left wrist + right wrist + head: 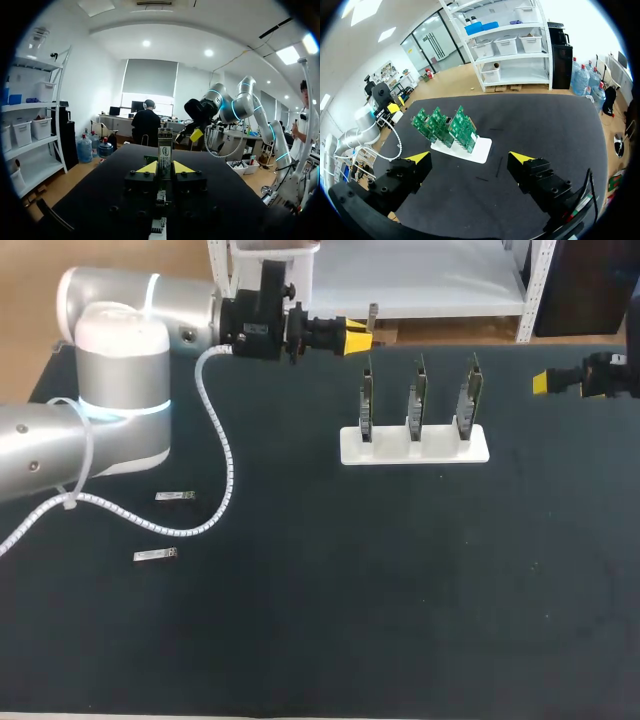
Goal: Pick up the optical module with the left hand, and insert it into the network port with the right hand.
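Head view: the left end effector (358, 338) hangs over the tabletop's (400, 590) far edge, gripping the optical module (372, 313); three green network cards (415, 400) stand upright in a white stand (440, 450) nearby; the right end effector (545, 382) is well apart, at the right edge; two spare modules (175, 497) lie near the left arm. Left wrist view: both yellow fingertips (148, 168) press the module (164, 147) from two sides. Right wrist view: the right end effector (470, 159) is wide open and holds nothing; the cards (445, 125) stand ahead of it.
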